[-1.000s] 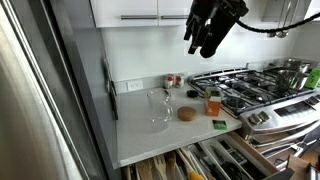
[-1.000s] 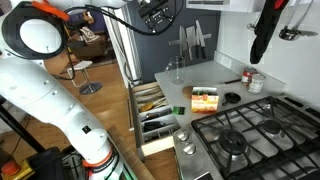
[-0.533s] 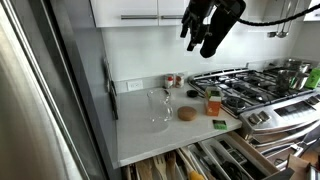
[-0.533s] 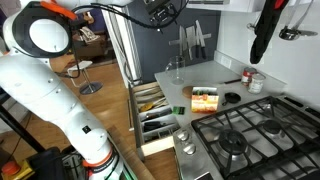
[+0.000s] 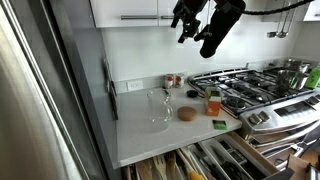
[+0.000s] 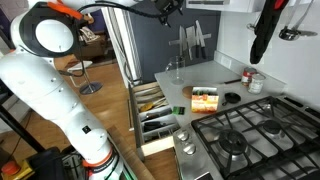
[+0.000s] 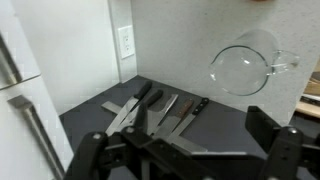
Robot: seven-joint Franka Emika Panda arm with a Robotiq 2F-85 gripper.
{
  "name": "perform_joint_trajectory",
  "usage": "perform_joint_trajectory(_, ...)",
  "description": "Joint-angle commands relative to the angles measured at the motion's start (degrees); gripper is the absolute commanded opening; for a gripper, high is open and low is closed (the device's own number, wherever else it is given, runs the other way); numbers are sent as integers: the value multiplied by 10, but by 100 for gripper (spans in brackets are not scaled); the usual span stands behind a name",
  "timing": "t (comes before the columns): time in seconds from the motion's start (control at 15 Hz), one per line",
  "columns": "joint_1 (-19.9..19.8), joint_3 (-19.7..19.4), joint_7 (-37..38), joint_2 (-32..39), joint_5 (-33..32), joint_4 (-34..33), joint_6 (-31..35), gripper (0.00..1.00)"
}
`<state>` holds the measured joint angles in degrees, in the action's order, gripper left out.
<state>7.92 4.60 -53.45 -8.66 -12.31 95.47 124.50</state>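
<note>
Gripper (image 5: 184,25): raised high above the worktop (image 5: 150,138), level with the wall cabinets (image 5: 130,10) in both exterior views. In the wrist view the gripper (image 7: 187,152) has its fingers (image 7: 92,152) spread wide, with nothing between them.

Glass jug (image 5: 158,108): stands upright on the worktop, well below the gripper and apart from it. The wrist view shows the glass jug (image 7: 245,62) from above, with its handle pointing to the right of the frame.

Knives (image 7: 150,108): several, dark-handled, held side by side against a dark panel beside the wall socket (image 7: 127,40). An exterior view shows the knives (image 6: 190,42) at the back of the worktop.

Also on the worktop: a round brown disc (image 5: 187,114) near the jug, and an orange carton (image 5: 213,102) beside the gas hob (image 5: 250,85). The drawer (image 6: 155,110) below the worktop stands open.
</note>
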Motion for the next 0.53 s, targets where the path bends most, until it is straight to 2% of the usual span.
perform_joint_trajectory(0.0,-9,-20,-107,49,13,-39,107,100)
perform_joint_trajectory(0.2,-22,-29,-147,86,35,-73,192,100)
perform_joint_trajectory(0.47,-45,-32,-168,110,34,-109,218,100)
